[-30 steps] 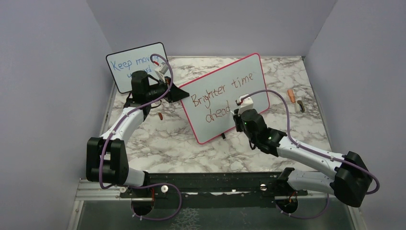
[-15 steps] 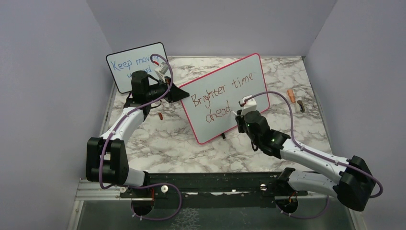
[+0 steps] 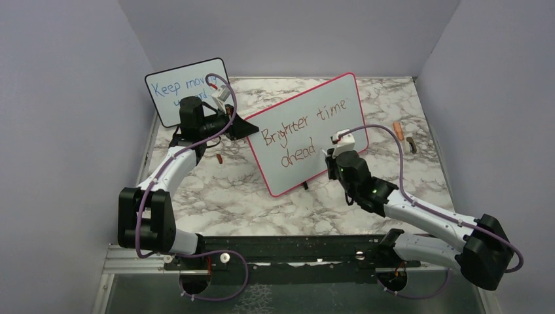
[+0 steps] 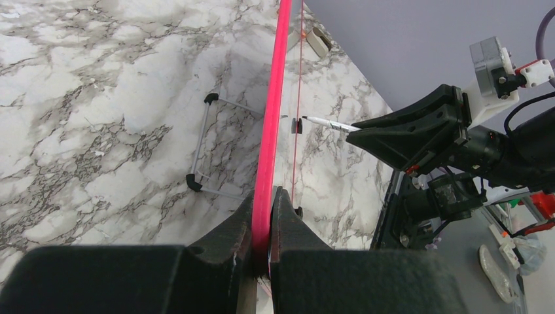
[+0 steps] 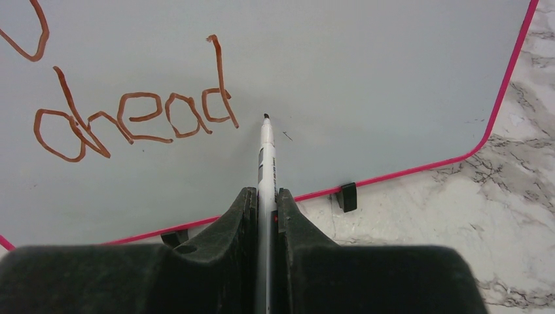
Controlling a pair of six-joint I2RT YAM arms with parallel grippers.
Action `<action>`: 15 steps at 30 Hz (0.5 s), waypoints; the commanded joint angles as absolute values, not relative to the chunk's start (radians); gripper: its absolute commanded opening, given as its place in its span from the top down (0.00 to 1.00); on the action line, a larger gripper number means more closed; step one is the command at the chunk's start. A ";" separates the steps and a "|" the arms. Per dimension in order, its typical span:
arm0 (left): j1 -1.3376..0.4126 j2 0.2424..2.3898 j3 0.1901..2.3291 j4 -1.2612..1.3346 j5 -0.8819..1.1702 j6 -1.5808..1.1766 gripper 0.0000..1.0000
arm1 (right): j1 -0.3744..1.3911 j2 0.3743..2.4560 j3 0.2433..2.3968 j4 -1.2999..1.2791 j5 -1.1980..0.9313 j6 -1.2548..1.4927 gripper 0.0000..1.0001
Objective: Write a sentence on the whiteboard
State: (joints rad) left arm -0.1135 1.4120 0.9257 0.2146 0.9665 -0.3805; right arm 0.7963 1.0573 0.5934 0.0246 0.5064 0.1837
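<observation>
Large rectangular whiteboard [image 3: 307,140] with rounded corners and thin red-pink frame, propped near upright on small black feet at the middle of the grey-veined white marble tabletop [image 3: 222,190]. Across its face, in two lines, a reddish-brown handwritten sentence [image 3: 285,134]: "Brighter time ahead". Closing dot too faint to confirm, only a tiny mark beside the pen tip in the right wrist view. Seen edge-on from the left wrist, so no writing visible there.

Pinched narrowly on the frame's left edge: black left tool [image 4: 262,199]. Closed tight around a slim white marker [image 5: 266,154] with dark tip: black right tool [image 5: 265,196]. Tip aimed just right of the final "d"; touching the surface or just off it, cannot tell.

Behind the left arm, partly covered: smaller black-framed board [image 3: 186,88] with blue writing.
</observation>
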 commanded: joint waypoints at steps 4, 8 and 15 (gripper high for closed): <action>-0.115 1.449 0.916 0.117 0.838 -0.281 1.00 | 0.779 1.067 0.589 0.100 0.505 0.195 0.99; -0.116 1.450 0.916 0.117 0.839 -0.282 1.00 | 0.771 1.089 0.596 0.114 0.495 0.195 0.99; -0.116 1.450 0.917 0.116 0.841 -0.281 1.00 | 0.759 1.122 0.589 0.145 0.463 0.201 0.99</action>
